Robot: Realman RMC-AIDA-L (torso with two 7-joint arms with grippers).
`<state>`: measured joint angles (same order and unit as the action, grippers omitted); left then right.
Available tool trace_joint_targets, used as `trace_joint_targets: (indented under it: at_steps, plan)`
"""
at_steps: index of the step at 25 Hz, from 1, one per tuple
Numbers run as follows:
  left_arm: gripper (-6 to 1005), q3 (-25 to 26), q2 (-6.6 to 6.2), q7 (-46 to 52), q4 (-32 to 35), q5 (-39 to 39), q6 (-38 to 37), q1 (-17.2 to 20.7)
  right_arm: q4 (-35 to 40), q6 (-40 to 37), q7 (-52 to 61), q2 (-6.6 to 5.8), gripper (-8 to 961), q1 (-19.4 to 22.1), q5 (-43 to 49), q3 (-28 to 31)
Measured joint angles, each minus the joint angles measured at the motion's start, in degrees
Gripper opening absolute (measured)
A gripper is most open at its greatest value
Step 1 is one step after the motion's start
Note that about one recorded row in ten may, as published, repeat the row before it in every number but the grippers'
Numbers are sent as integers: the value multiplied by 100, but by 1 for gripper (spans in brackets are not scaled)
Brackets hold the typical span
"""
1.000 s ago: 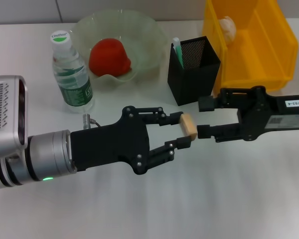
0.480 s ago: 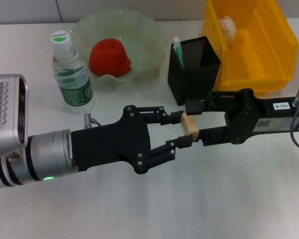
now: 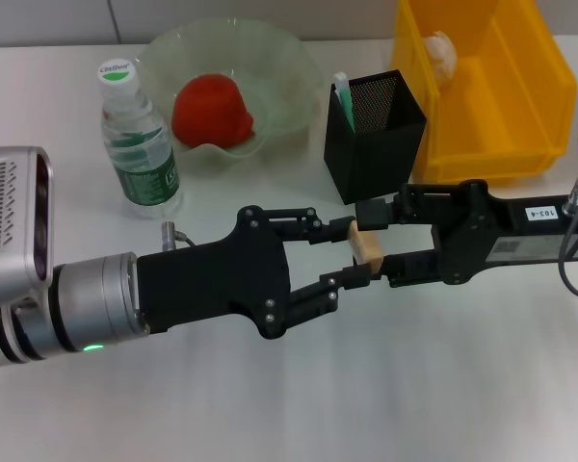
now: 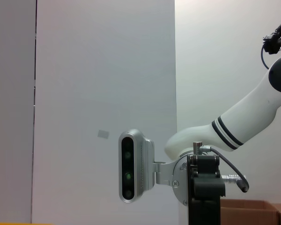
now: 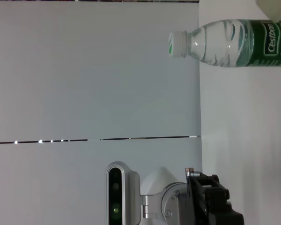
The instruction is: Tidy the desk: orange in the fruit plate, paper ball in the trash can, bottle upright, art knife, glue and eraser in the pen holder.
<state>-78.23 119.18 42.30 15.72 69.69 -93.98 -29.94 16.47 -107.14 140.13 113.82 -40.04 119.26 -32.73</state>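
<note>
My left gripper (image 3: 354, 252) hangs over the table's middle, shut on the tan eraser (image 3: 366, 245). My right gripper (image 3: 376, 241) comes in from the right, open, with one finger on each side of the eraser. The orange (image 3: 212, 111), reddish here, lies in the glass fruit plate (image 3: 289, 58). The bottle (image 3: 140, 144) stands upright left of the plate and also shows as a bottle (image 5: 234, 36) in the right wrist view. The black pen holder (image 3: 376, 144) holds the glue (image 3: 344, 96). The paper ball (image 3: 441, 53) lies in the yellow trash can (image 3: 535, 96). The art knife is out of view.
The pen holder stands just behind the two grippers. The yellow trash can sits behind my right arm (image 3: 520, 236). In the left wrist view the right arm with its wrist camera (image 4: 133, 166) and a wall show.
My right gripper has slid left until its fingers straddle the eraser. My left gripper has stayed still with the eraser in it.
</note>
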Motion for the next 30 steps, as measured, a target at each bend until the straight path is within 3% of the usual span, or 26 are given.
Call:
trace_joint_targets:
  at_steps: [16,20,27,30]
  plan:
    - [531,1,0,-3,1,1,-21,-1,38,-33,-66,0,672,5,26,-21]
    - [534,2,0,-3,3,-11,-37,-4,50,-13,-70,0,457,5,38,-24]
    - [538,2,-1,-4,3,-15,-42,-4,49,-9,-132,0,307,-3,40,-24]
    - [540,2,-1,-4,2,-14,-42,-7,49,-9,-135,0,289,-8,41,-24]
